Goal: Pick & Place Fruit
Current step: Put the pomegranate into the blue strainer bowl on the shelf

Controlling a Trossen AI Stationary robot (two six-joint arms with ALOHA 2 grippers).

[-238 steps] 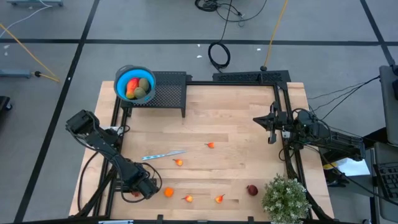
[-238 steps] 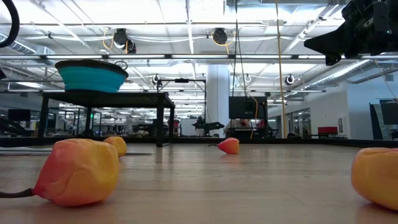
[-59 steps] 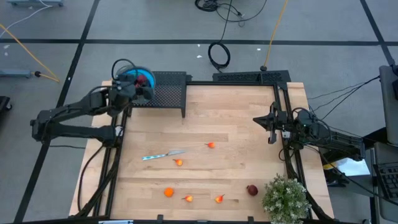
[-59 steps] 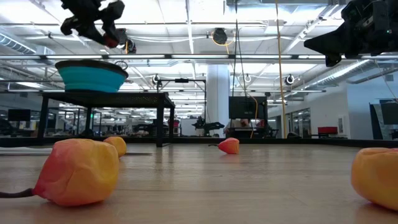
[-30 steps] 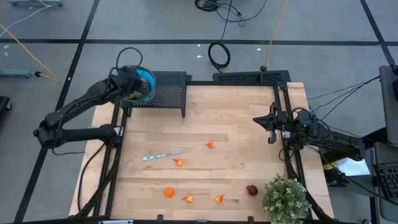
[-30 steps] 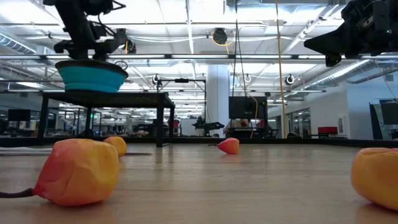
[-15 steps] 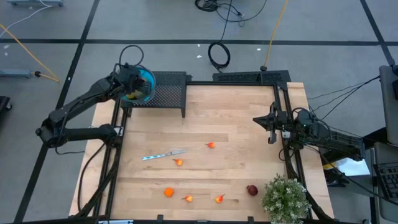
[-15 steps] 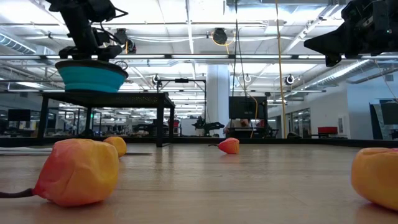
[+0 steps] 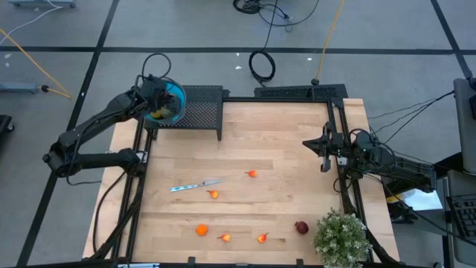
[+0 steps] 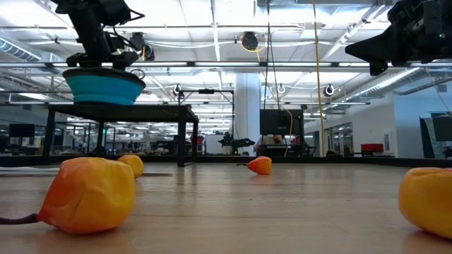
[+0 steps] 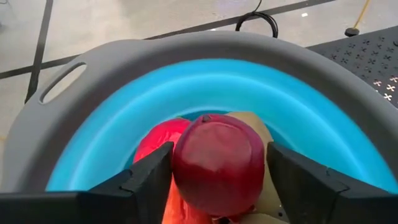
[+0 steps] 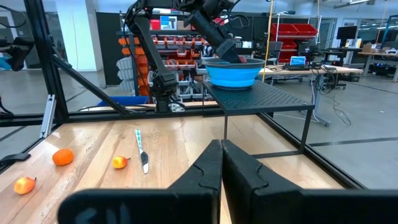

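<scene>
The left gripper's two dark fingers are opening around a dark red round fruit, one on each side of it, just inside the round blue bowl with a grey rim; below that piece lie an orange-red fruit and a tan-brown one already in the bowl; the bowl stands on a raised black perforated shelf at the far left corner of the pale wooden worktop, and the left arm reaches to it from outside the worktop's left edge.

The step in hand looks like the drop: the fruit is over the bowl and low in it, so the next move calls for the fingers to keep parting and the arm to lift straight clear of the rim.

Still on the worktop: a small orange fruit near the middle; another beside the tip of a slim silver knife; three orange pieces along the near edge; a second dark red round piece toward the near right corner, beside a green potted plant.

The right gripper waits above the right edge, its fingers pressed together with nothing between them.
</scene>
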